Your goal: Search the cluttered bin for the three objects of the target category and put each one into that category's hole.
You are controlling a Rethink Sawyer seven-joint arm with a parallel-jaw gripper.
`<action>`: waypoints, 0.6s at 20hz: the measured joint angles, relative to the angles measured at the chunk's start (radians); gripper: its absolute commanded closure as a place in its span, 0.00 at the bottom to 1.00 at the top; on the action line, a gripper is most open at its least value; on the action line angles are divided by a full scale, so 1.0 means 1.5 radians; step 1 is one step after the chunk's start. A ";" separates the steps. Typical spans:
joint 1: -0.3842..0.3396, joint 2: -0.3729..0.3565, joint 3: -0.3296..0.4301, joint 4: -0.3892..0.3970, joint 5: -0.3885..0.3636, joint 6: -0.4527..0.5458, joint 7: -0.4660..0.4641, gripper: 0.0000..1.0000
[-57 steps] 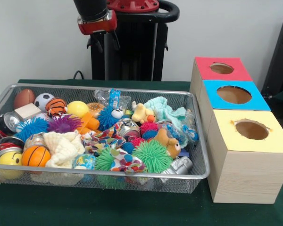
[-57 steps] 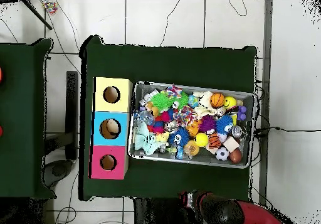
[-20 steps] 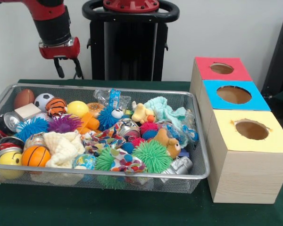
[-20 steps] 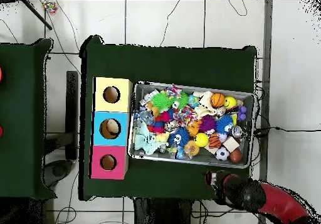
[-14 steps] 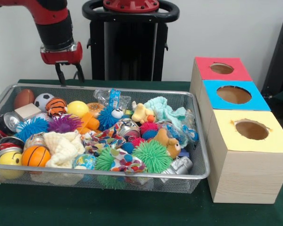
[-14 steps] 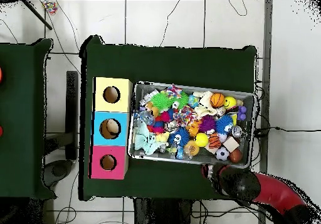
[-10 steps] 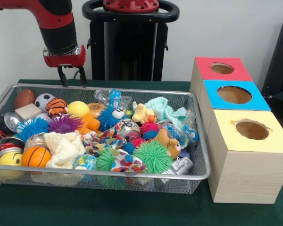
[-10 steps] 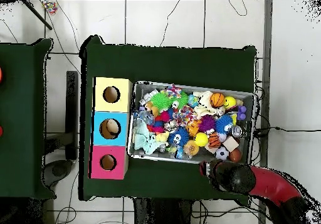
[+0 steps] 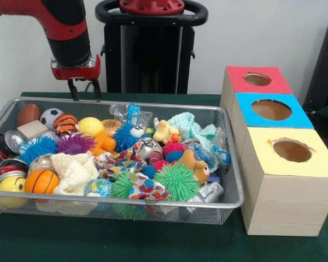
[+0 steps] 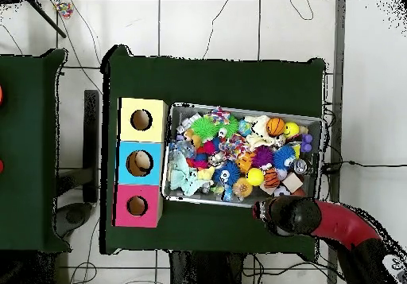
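The wire mesh bin [image 9: 126, 102] is heaped with toys. At its left end lie a football [image 9: 27, 113], a soccer ball [image 9: 50, 116], a striped orange ball [image 9: 65, 123], a yellow ball [image 9: 89, 126] and a basketball [image 9: 41, 180]. Spiky balls in green [image 9: 177, 181], blue [image 9: 37, 147] and purple [image 9: 74, 143] lie among plush animals [image 9: 165, 131] and cans [image 9: 11, 141]. My gripper [image 9: 84, 90] hangs open and empty just above the bin's far rim, over the soccer ball's corner. From overhead, the arm [image 10: 342, 225] covers that corner of the bin [image 10: 242, 110].
Three wooden boxes with round holes stand in a row beside the bin: red top [image 9: 238, 73], blue top [image 9: 246, 106], yellow top [image 9: 262, 142]. From overhead they sit left of the bin, with the yellow box [image 10: 127, 110] at the top. Green cloth covers the table [image 9: 153, 240].
The arm swung from the middle to the left in the front view and came down toward the bin's far rim. The toys have not moved.
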State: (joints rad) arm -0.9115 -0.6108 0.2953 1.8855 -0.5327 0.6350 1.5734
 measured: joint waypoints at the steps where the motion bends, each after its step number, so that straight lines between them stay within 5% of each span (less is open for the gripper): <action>1: 0.000 0.001 0.000 -0.001 0.002 0.003 0.000 0.00; 8: 0.014 -0.006 0.001 -0.004 0.035 0.008 0.000 0.00; 12: 0.042 -0.049 0.001 0.004 0.070 0.008 0.000 0.00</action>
State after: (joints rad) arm -0.8488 -0.6842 0.2963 1.8918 -0.4279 0.6466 1.5734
